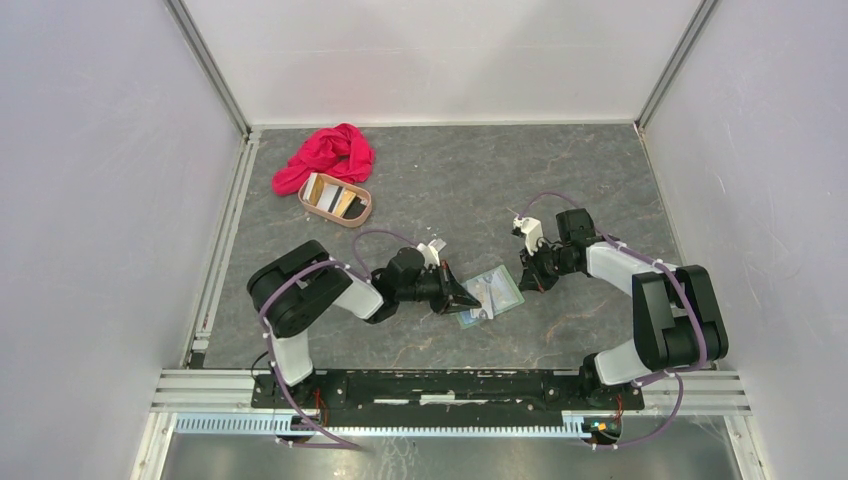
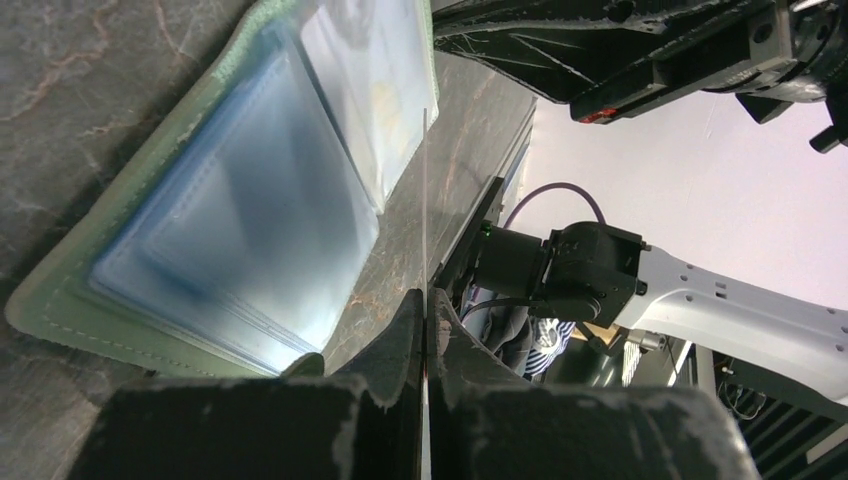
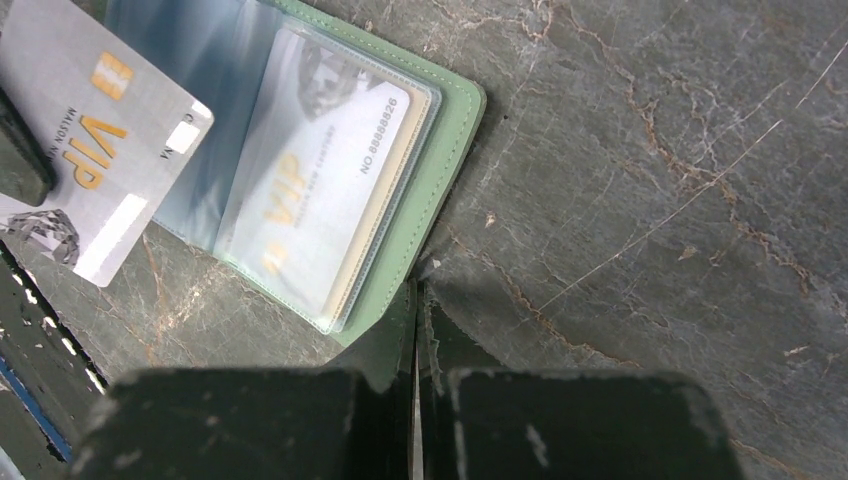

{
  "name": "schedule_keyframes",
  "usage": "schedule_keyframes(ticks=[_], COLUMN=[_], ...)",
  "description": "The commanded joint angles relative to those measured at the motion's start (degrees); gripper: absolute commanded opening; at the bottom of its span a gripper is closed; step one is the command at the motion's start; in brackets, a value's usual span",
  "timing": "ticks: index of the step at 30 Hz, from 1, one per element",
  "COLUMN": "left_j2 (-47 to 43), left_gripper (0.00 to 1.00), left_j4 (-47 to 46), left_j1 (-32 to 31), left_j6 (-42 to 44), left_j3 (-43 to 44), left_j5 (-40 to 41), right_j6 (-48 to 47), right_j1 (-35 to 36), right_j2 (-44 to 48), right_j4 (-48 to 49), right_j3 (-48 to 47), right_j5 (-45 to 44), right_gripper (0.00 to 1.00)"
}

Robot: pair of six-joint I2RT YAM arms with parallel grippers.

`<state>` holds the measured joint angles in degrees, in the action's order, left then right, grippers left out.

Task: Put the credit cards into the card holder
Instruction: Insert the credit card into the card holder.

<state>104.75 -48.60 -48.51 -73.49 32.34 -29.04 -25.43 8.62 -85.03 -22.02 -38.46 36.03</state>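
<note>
The sage-green card holder [image 1: 492, 294] lies open on the table between my grippers. It also shows in the left wrist view [image 2: 230, 220] and the right wrist view [image 3: 420, 190]. A silvery-white VIP card [image 3: 320, 200] sits in its right clear pocket. My left gripper [image 1: 466, 297] is shut on another silvery-white VIP card [image 3: 100, 150], held over the holder's left half. That card shows edge-on in the left wrist view [image 2: 425, 200], between the left gripper's [image 2: 427, 300] jaws. My right gripper [image 1: 527, 281] is shut, and in the right wrist view its tips [image 3: 417, 295] are at the holder's right edge.
A pinkish-tan oval tray [image 1: 362, 211] at the back left holds more cards, orange-gold [image 1: 346, 203] and pale. A crumpled red cloth [image 1: 325, 155] lies just behind it. Metal rails run along the table's left and near edges.
</note>
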Motion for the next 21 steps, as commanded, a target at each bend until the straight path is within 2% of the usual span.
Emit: schedule_keyframes(ticks=[1, 21], left_j2=[1.4, 4.8], left_gripper=[0.02, 0.02], left_j4=[-1.7, 0.9], left_j1=[0.0, 0.6], left_j6=[-3.1, -4.9], left_j3=[1.5, 1.9], left_j5=[-1.8, -0.5], right_j6=[-0.7, -0.5], right_j1=[0.6, 0.7], right_j2=[-0.6, -0.5], right_j4=[-0.9, -0.8], right_j3=[-1.4, -1.5], right_j5=[0.1, -0.1], right_gripper=[0.0, 0.0])
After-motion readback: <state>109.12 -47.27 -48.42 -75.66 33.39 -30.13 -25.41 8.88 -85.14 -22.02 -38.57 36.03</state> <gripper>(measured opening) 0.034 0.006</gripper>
